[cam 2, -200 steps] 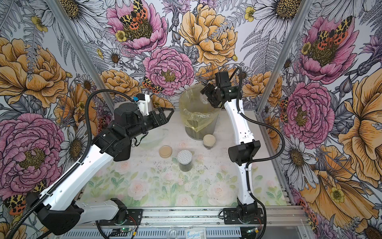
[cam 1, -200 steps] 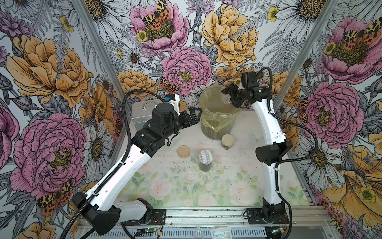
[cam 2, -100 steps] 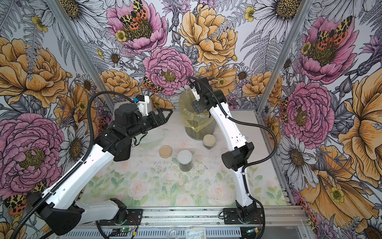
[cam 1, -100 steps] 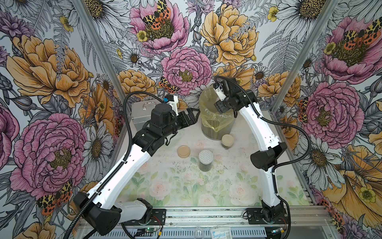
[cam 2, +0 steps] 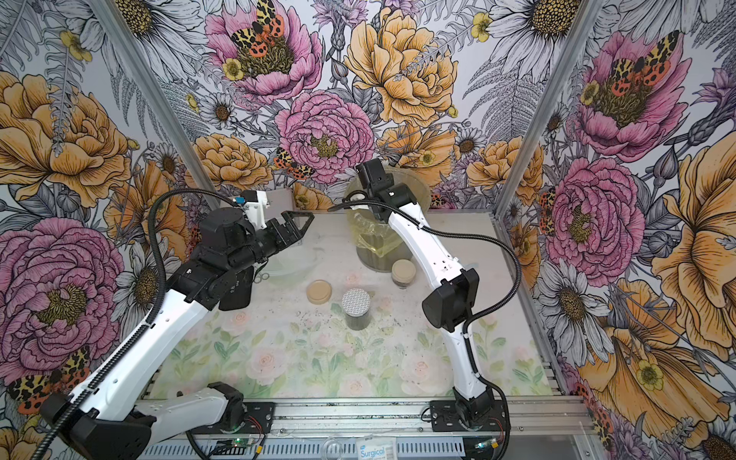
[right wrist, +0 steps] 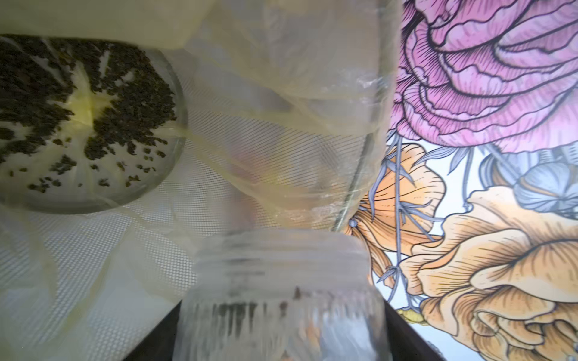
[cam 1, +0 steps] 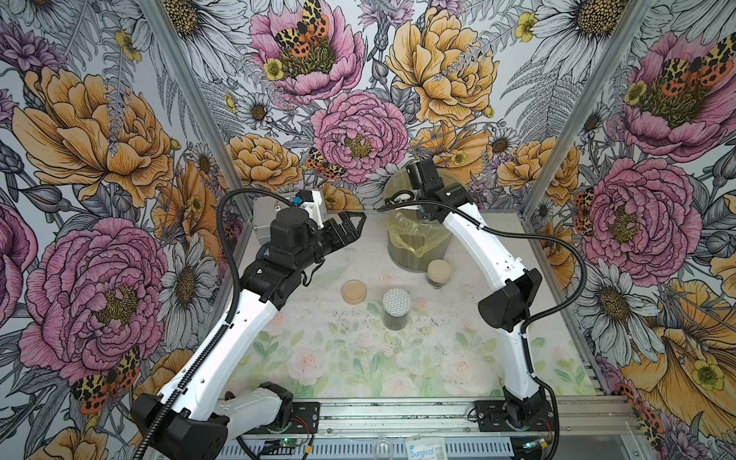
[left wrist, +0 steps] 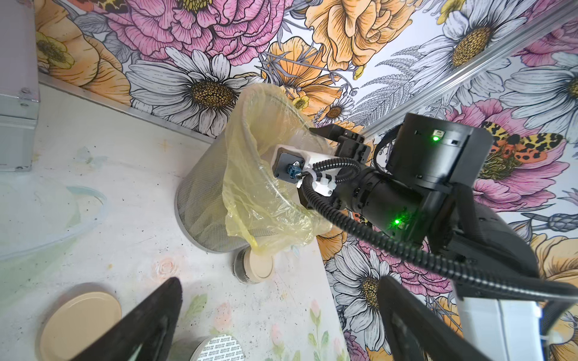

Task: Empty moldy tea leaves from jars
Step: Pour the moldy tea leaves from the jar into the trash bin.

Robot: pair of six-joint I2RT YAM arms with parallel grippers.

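Top views: table with the bin at its back; every place below is given from the bin.
Right arm: a second ago it reached past the bin's far right side. It has now swung across, and its wrist hangs over the bin's mouth.
Left arm: hardly moved, parked left of the bin.
Bag: yellow liner, draped over the bin's rim.
Left claw: wide and empty, pointing towards the bin.
Right claw: closed round the open jar, whose mouth is aimed into the bin; the jar is motion-blurred.
Silver jar: capped, in front of the bin, dark fill inside.
Tan jar: capped, just beside the bin's front.
Loose lid: lying flat, front-left of the bin.
Tea leaves: mostly a dark scatter on the bag's bottom inside the bin; only a few streaks show in the open jar.
Meaning: the first jar's pour looks nearly done; two capped jars remain.
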